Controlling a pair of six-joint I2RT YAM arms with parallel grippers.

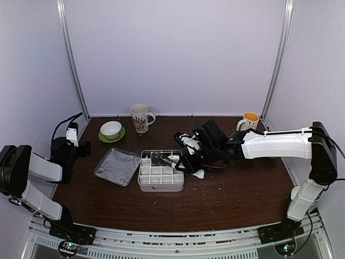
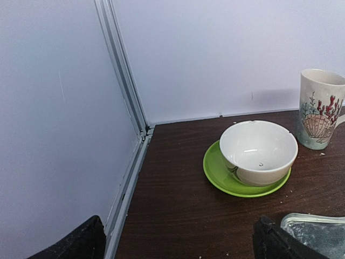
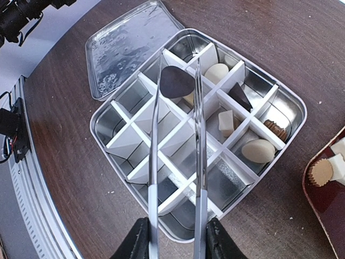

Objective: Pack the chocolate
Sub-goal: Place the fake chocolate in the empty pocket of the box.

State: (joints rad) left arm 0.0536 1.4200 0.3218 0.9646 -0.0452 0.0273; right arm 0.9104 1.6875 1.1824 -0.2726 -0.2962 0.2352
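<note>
My right gripper (image 3: 175, 237) is shut on a pair of metal tongs (image 3: 153, 162). The tong tips pinch a dark brown chocolate (image 3: 177, 82) above the middle of a tin box (image 3: 100, 131) with white dividers. Several chocolates lie in the box's back compartments: a cream oval (image 3: 217, 73), a dark wedge (image 3: 239, 96), a cream cube (image 3: 226, 123), a ridged brown one (image 3: 275, 129) and another cream oval (image 3: 257, 151). In the top view the right gripper (image 1: 188, 159) reaches over the box (image 1: 160, 187). My left gripper (image 2: 180, 245) is open and holds nothing, far left near the wall.
The box's lid (image 1: 117, 165) lies to its left. A white bowl (image 2: 259, 151) on a green saucer (image 2: 215, 172) and a shell-patterned mug (image 2: 321, 108) stand at the back left, an orange-lined mug (image 1: 250, 121) at the back right. A dark red tray (image 3: 329, 199) holds more pieces.
</note>
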